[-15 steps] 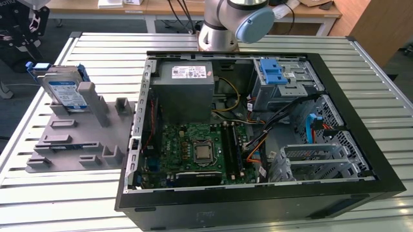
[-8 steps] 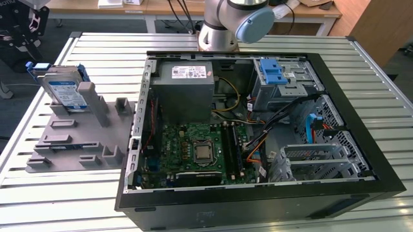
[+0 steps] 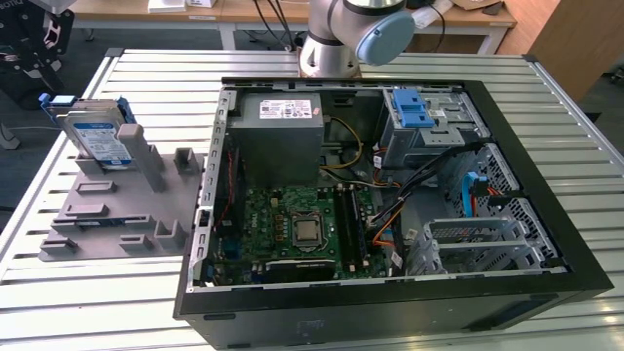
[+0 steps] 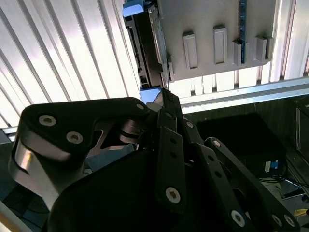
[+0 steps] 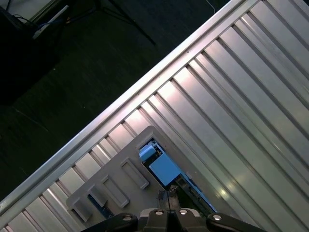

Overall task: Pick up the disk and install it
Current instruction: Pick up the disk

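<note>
1. exterior view: you see the disk (image 3: pixel 98 139) standing on edge in the grey fixture (image 3: pixel 117 212), on the counter (image 3: pixel 439 66) at the exterior view's left, just beside the open computer case (image 3: pixel 546 292).
2. second wrist view: your tool (image 4: pixel 164 99) has its fingertips pressed together, tip against tip.
3. in both wrist views the tool hangs over the disk's blue-framed upper edge; you cannot tell whether it touches.

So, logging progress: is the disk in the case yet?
Out: the disk stands on edge in the grey rack beside the open case.
</note>
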Action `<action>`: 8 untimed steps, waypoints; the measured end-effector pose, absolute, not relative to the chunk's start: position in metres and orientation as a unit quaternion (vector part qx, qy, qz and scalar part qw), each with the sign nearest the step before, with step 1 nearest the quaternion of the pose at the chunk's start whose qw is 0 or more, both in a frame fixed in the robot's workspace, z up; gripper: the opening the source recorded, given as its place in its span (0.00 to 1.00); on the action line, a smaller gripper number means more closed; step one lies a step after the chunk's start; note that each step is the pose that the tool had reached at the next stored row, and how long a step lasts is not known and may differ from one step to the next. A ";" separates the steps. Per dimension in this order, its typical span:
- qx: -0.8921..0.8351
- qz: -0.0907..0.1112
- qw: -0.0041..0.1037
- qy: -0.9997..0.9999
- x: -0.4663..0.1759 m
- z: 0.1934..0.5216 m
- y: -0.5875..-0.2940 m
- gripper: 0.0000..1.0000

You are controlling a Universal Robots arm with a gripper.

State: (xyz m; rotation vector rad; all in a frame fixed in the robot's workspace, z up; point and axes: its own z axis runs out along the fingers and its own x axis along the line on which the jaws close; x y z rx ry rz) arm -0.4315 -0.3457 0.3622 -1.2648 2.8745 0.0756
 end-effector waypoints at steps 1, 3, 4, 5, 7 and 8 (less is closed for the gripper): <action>-0.403 0.024 0.000 0.915 -0.432 0.362 -0.346 0.11; -0.403 0.024 0.000 0.915 -0.431 0.362 -0.346 0.11; -0.403 0.024 0.000 0.915 -0.432 0.362 -0.346 0.11; -0.403 0.024 0.000 0.915 -0.432 0.362 -0.346 0.11; -0.403 0.024 0.000 0.915 -0.432 0.362 -0.346 0.11; -0.403 0.024 0.000 0.915 -0.432 0.362 -0.346 0.11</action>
